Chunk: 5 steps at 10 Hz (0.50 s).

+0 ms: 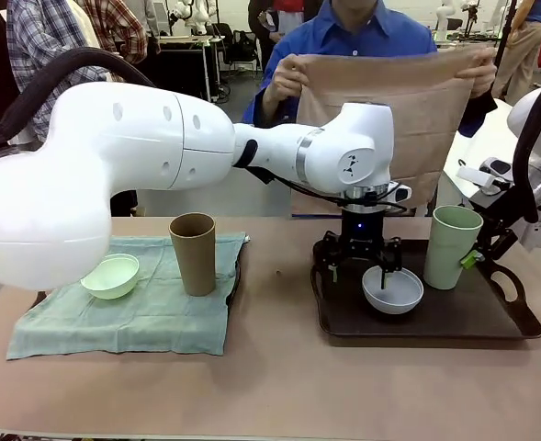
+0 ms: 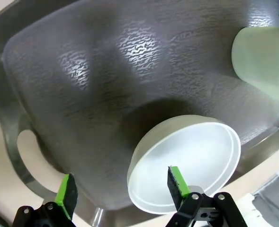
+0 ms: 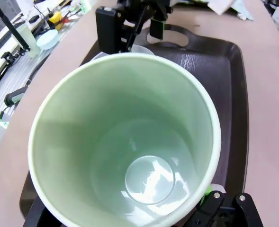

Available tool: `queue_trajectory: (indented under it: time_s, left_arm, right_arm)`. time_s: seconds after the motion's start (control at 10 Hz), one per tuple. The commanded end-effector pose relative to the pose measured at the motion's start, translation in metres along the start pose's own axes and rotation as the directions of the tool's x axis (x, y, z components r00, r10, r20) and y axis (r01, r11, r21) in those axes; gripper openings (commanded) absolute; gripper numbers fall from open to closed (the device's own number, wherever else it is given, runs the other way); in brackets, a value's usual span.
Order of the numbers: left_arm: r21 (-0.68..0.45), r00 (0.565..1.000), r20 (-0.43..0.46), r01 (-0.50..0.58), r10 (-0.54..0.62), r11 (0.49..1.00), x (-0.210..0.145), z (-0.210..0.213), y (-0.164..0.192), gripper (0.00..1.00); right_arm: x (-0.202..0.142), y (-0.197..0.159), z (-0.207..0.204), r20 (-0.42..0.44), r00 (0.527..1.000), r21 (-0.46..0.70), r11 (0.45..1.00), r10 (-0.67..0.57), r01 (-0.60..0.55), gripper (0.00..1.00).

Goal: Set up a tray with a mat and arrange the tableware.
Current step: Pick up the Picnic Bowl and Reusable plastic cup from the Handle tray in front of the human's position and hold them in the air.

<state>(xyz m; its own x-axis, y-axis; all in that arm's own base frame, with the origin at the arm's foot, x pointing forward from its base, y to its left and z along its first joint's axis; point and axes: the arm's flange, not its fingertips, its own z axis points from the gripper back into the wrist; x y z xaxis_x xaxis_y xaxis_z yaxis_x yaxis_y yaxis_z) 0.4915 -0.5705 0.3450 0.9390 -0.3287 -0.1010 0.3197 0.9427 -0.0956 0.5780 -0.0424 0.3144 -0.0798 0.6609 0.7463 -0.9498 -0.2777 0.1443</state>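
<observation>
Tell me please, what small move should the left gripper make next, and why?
Probably close the left gripper on the rim of the white bowl: its open jaws straddle that rim, one pad inside the bowl and one outside.

Right: bowl (image 1: 392, 292), cup (image 1: 451, 246) on tray (image 1: 518, 323); left: second bowl (image 1: 110, 276), second cup (image 1: 193, 253) on cloth (image 1: 114, 323)

tool (image 2: 121, 178) astride white bowl (image 2: 196, 156) rim | dark tray (image 2: 82, 94) | pale green cup (image 2: 265, 59) beside

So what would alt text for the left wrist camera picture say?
The robot's open left hand straddles the rim of a white bowl on a dark tray; a pale green cup stands beyond.
</observation>
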Motion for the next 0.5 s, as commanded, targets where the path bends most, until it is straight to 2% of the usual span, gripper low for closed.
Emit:
queue_trajectory:
  time_s: [0.0,0.1,0.3,0.4]
  left_arm:
    - [0.002,0.998,0.022,0.059,-0.059,0.998,0.013,-0.0001,-0.0055,0.92]
    - [-0.003,0.998,0.008,0.058,-0.058,0.998,0.015,-0.002,-0.0051,0.92]
    - [-0.017,0.996,0.001,0.093,-0.093,0.996,0.0164,-0.0015,-0.0037,0.83]
    - [-0.027,0.995,-0.001,0.097,-0.097,0.995,0.0168,-0.001,-0.0033,0.38]
  right_arm:
    - [0.0017,-0.007,-0.0031,0.055,0.997,0.024,0.998,0.054,-0.055,1.0]
    - [0.0021,-0.0087,-0.0055,0.081,0.995,0.043,0.997,0.065,-0.068,1.0]
    - [0.0004,-0.0123,-0.0091,0.096,0.993,0.049,0.996,0.075,-0.08,1.0]
    - [-0.0009,-0.0131,-0.0103,0.088,0.993,0.053,0.995,0.076,-0.081,0.42]
